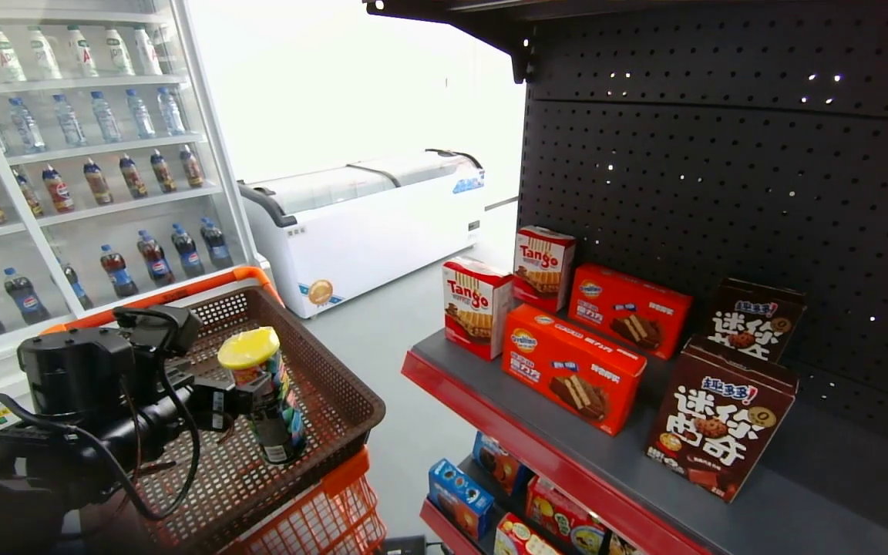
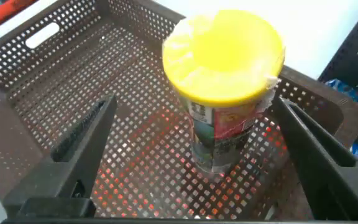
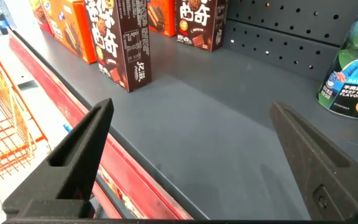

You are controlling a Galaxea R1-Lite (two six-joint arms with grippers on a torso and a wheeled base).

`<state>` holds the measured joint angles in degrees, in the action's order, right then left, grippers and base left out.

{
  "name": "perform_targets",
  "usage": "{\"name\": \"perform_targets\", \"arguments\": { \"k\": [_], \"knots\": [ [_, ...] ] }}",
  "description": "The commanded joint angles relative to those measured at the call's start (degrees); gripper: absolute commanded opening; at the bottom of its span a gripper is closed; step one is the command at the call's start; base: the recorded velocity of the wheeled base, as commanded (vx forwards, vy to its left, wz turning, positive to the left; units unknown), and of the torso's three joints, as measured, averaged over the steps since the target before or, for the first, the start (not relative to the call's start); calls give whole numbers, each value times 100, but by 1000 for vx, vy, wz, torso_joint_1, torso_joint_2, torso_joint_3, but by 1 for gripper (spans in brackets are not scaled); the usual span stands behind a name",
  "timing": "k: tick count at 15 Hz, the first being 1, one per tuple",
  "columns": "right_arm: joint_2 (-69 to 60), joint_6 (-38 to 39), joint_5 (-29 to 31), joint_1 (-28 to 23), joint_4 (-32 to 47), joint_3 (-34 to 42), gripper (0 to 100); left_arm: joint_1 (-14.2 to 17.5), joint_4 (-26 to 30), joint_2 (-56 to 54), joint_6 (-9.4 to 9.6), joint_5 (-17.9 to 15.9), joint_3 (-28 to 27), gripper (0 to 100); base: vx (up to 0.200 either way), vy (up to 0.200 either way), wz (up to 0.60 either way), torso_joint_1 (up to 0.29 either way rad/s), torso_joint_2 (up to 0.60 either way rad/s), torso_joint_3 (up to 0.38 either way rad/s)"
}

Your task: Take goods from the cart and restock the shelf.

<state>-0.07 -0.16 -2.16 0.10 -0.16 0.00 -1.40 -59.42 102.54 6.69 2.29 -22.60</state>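
The shelf (image 1: 837, 486), a dark grey board with a red front edge and a black pegboard back, is seen on the right. A glass-door cooler (image 1: 89, 154) stocked with bottles is seen at the far left, and a white chest freezer (image 1: 367, 231) is set beyond the aisle. The cart is placed at the near left, with its brown perforated basket (image 1: 332, 378) carried on an orange frame.

The left arm is held low across the near left side of the basket, its wrist roughly level and directed to the right. The left end effector (image 1: 247, 401) is spread wide, and its two fingers (image 2: 79, 143) are set on either side of the yellow-lidded canister (image 1: 270, 401) without touching it. The canister is stood upright inside the basket.

The right end effector (image 3: 191, 107) is held just above a bare stretch of the shelf board and is also spread wide, with nothing between its fingers. A green canister (image 3: 353, 74) is stood on the board beside it, close to the pegboard.

Along the shelf, two red-and-white boxes (image 1: 475, 308) are stood at the left end, two orange boxes (image 1: 571, 370) are laid next, and two brown boxes (image 1: 718, 420) are stood to their right. Smaller packages (image 1: 459, 497) are kept on the lower shelf.
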Motion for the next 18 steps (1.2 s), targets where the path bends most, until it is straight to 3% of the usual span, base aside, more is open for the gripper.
{"name": "perform_targets", "arguments": {
  "k": [1, 5, 12, 16, 17, 18],
  "knots": [
    [7, -2, -4, -1, -2, 0, 100, -80, -175, 425, -10, 52, 45, 100, 0, 0, 0, 0, 0, 0],
    [7, -2, -4, -1, -2, 0, 100, -211, -1046, 1137, -133, 61, 256, 100, 0, 0, 0, 0, 0, 0],
    [7, -2, -4, -1, -2, 0, 100, -326, -2320, 2236, -142, 228, 195, 100, 0, 0, 0, 0, 0, 0],
    [7, -2, -4, -1, -2, 0, 100, -361, -2461, 2517, -142, 579, 72, 100, 0, 0, 0, 0, 0, 0],
    [7, -2, -4, -1, -2, 0, 100, -361, -2584, 2552, -142, 650, -25, 0, 0, 0, 0, 0, 0, 0],
    [7, -2, -4, -1, -2, 0, 100, -361, -2601, 2552, -124, 729, -130, 0, 0, 0, 0, 0, 0, 0]
  ]
}}
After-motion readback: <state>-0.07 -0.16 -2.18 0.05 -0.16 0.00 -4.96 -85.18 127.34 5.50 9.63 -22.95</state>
